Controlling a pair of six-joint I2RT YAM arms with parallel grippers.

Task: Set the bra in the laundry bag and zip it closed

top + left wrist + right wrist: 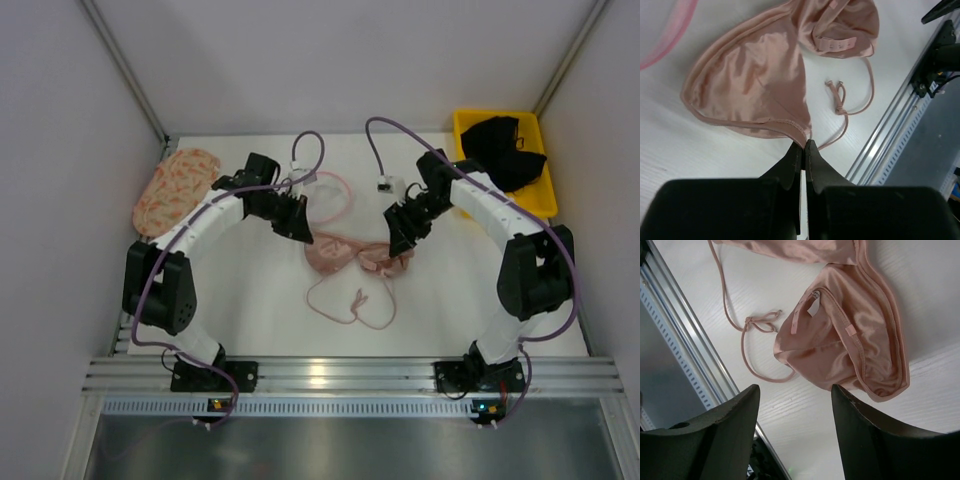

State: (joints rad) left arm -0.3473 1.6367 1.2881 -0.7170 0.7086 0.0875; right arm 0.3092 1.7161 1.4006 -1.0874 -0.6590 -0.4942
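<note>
The pale pink bra [345, 252] lies at mid-table, its thin straps [350, 305] looped toward the front. My left gripper [299, 229] is at the bra's left end. In the left wrist view it [804, 143] is shut, with the bra's [755, 75] hem corner pinched at its tips. My right gripper [401, 241] is open just above the bra's right end. In the right wrist view it [795, 388] is empty beside the right cup [840, 340]. The laundry bag [338, 200], of white mesh with a pink rim, lies flat behind the bra. Its rim [672, 27] shows in the left wrist view.
A peach patterned oval fabric piece [175, 190] lies at the back left. A yellow bin [463, 130] holding a black garment [510, 150] stands at the back right. An aluminium rail [350, 375] runs along the front edge. White walls enclose the table.
</note>
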